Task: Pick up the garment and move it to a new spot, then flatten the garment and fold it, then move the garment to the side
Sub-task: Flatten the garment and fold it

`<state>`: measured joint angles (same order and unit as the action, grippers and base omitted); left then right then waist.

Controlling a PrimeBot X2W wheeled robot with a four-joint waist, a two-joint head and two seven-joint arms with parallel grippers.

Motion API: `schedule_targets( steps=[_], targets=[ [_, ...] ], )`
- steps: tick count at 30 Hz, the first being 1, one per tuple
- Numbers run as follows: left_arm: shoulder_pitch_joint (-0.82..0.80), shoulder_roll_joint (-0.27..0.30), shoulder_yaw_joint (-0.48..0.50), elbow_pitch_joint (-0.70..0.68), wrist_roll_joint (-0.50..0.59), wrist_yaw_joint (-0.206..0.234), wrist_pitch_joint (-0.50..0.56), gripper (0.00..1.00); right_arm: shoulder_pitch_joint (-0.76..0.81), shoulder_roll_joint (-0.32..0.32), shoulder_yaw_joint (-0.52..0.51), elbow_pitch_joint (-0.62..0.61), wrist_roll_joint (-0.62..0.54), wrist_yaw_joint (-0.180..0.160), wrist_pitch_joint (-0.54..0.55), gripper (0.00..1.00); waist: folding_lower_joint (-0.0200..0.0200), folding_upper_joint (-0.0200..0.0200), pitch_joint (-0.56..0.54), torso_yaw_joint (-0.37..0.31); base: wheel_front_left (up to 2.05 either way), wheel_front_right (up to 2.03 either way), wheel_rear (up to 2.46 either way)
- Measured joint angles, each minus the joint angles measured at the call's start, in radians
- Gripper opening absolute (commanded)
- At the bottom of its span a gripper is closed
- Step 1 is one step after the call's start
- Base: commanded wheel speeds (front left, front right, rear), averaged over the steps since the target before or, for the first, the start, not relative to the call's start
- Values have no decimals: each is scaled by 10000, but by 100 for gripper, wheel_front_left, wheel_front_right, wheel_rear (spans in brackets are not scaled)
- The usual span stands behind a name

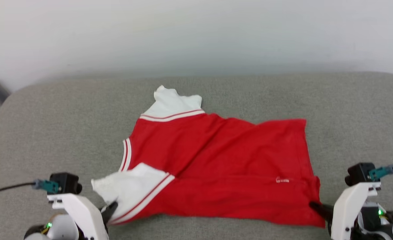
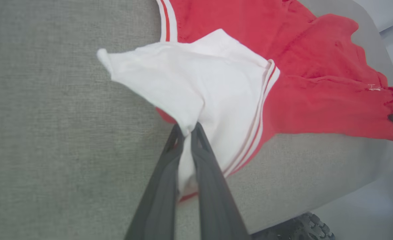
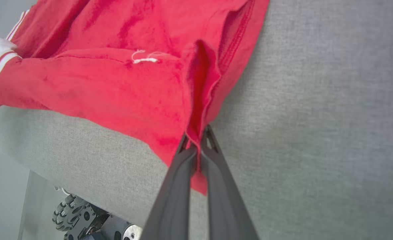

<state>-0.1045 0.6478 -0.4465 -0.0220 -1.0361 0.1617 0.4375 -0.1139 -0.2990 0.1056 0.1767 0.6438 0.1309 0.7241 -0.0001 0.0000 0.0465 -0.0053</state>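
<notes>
The garment (image 1: 216, 160) lies red side up on the grey cushion (image 1: 50, 133), collar to the left and hem to the right. One white sleeve points to the far side, the other white sleeve (image 2: 196, 86) is at the near left. My left gripper (image 1: 111, 208) is shut on that near sleeve, cloth pinched between its fingers (image 2: 165, 173). My right gripper (image 1: 316, 206) is shut on the near right hem corner (image 3: 196, 133), red cloth bunched between its fingers (image 3: 180, 186). A small white mark shows near the right hem.
The cushion's near edge (image 3: 83, 186) runs just below both grippers, with the robot's wheeled base (image 3: 80, 216) under it. A pale wall (image 1: 196, 33) rises behind the cushion. Bare grey cloth lies left, right and beyond the garment.
</notes>
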Motion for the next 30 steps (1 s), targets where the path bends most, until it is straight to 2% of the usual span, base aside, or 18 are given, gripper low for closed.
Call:
schedule_targets(
  steps=[10, 14, 15, 16, 17, 18, 19, 24, 30],
  targets=[
    [963, -132, 67, 245, -431, 188, -165, 0, 1002, 171, -477, -109, -121, 0, -136, 0, 0, 0, -501, 80, 0, 0, 0],
    [970, 36, 107, 132, -447, 155, -128, 0, 1122, 161, -527, -142, -159, 0, -205, 0, 0, 0, -500, 89, 0, 0, 0],
    [974, 31, 71, 119, -454, 144, -77, 0, 1161, 171, -502, -148, -190, 0, -261, 15, 0, 0, -491, 86, 0, 0, 0],
    [978, -2, 33, 132, -456, 142, -50, 0, 1168, 182, -466, -182, -196, 0, -397, 70, 0, 0, -477, 80, 0, 0, 0],
    [978, -46, 4, 169, -454, 142, -52, 21, 1167, 194, -428, -207, -211, 0, -493, 100, 0, 0, -456, 71, 0, 0, 0],
    [978, -92, -6, 219, -456, 142, -61, 56, 1167, 224, -368, -215, -232, 0, -604, 100, 0, 0, -429, 59, 0, 0, 0],
    [976, -155, 12, 276, -460, 142, -134, 100, 1169, 261, -314, -244, -341, 0, -842, 100, 0, 0, -403, 45, 0, 0, 0],
    [639, -188, 257, 416, -115, 148, -732, 100, 1144, 290, -261, -637, -1097, 0, -2522, 100, 0, 0, -308, -36, 0, 0, 0],
    [12, -105, 667, 343, 639, 502, -1774, 100, 1157, 706, -667, -1189, -2418, 0, -4637, 100, 0, 0, -361, -254, 0, 0, 0]
  ],
)
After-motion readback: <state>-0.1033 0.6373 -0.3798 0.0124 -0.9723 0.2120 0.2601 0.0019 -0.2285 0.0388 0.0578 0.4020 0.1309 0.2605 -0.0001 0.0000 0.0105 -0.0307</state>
